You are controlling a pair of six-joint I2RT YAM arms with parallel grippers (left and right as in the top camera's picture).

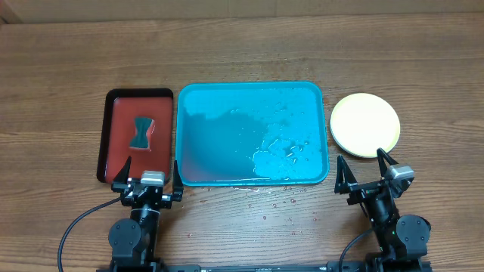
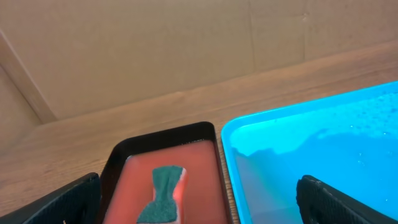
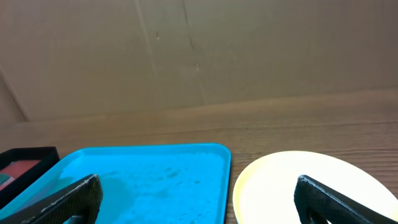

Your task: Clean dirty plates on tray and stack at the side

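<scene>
- Wood-grain table (image 1: 242, 45) fills the overhead view, and in both wrist views we see a plain beige wall behind it.
- At the middle of the table we find the blue tray (image 1: 252, 85). It is wet inside, with a puddle (image 1: 281, 147) and scattered drops toward its right, near part.
- Just right of the tray, clear of its rim, the plates (image 1: 365, 125) sit on the bare wood. We see a pale top face with a lime-green edge, and we cannot tell how many lie under it.
- Just left of the tray lies a narrower red tray (image 1: 140, 92) with a black rim. A dark green sponge (image 1: 142, 132), pinched at the waist, rests on its floor.
- Small drops (image 1: 276, 202) dot the wood just in front of the blue tray's near rim.
- The left gripper (image 1: 150, 172) hangs at the blue tray's near-left corner, one finger over the red tray's near end. Its fingers are spread wide and hold nothing.
- The right gripper (image 1: 363, 164) hangs off the blue tray's near-right corner, just in front of the plates — fingers spread, nothing between them.
</scene>
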